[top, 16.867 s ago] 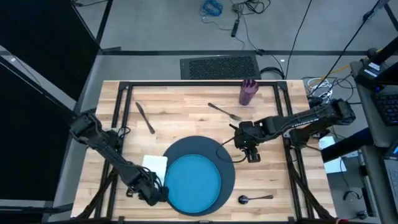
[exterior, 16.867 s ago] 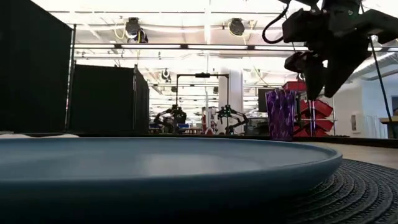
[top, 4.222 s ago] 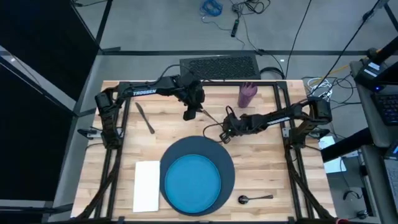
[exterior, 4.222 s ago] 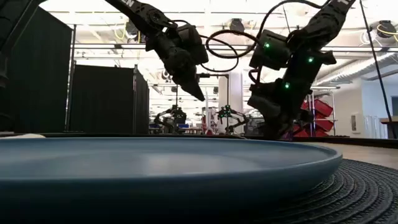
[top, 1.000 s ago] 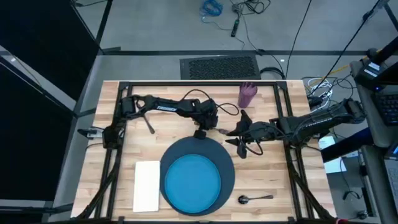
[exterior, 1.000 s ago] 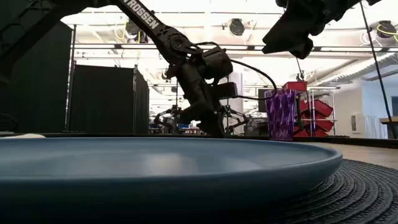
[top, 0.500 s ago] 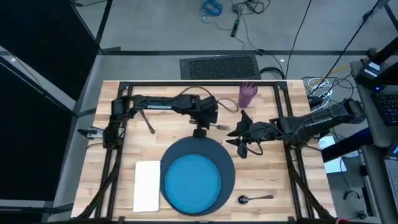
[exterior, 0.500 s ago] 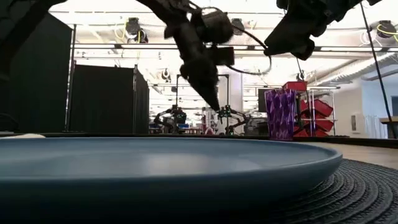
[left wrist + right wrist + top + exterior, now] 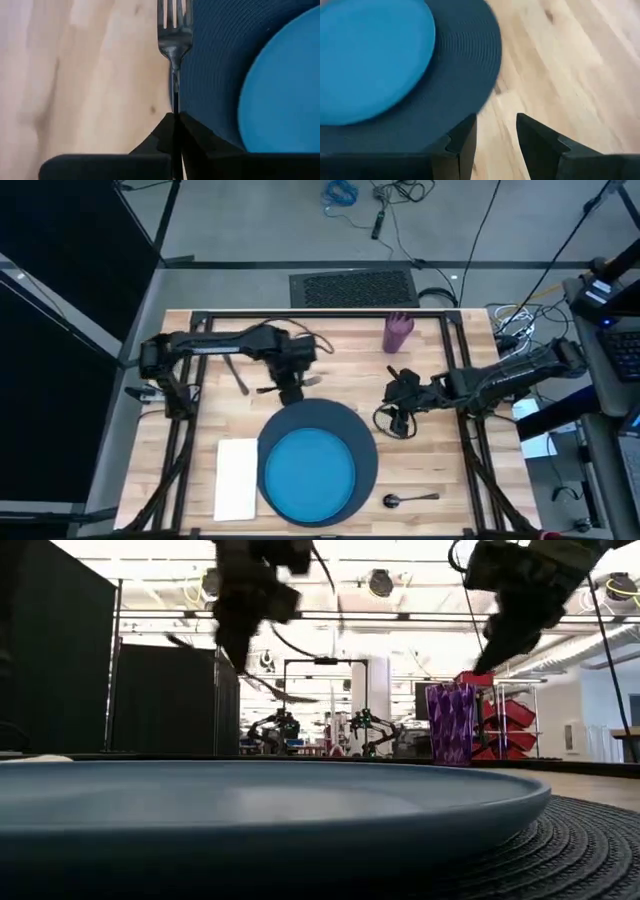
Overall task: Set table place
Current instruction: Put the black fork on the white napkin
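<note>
Fork [image 9: 174, 35], dark metal, pinched in left hand [image 9: 175, 120]; right hand [image 9: 495, 131] spread.

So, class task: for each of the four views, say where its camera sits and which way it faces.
High: overhead, straight down on the table; both arms show.
Low: at tabletop height, level across the blue plate into the room; arms hang above.
Left wrist: past the left gripper, shut on the fork.
Right wrist: past the open right gripper.
All four share the plate.

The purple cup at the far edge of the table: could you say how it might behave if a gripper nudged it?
The purple cup looks tall and narrow, standing upright, so a high nudge would probably tip it. It seems empty and light, so it may slide easily on the wooden table.
</note>
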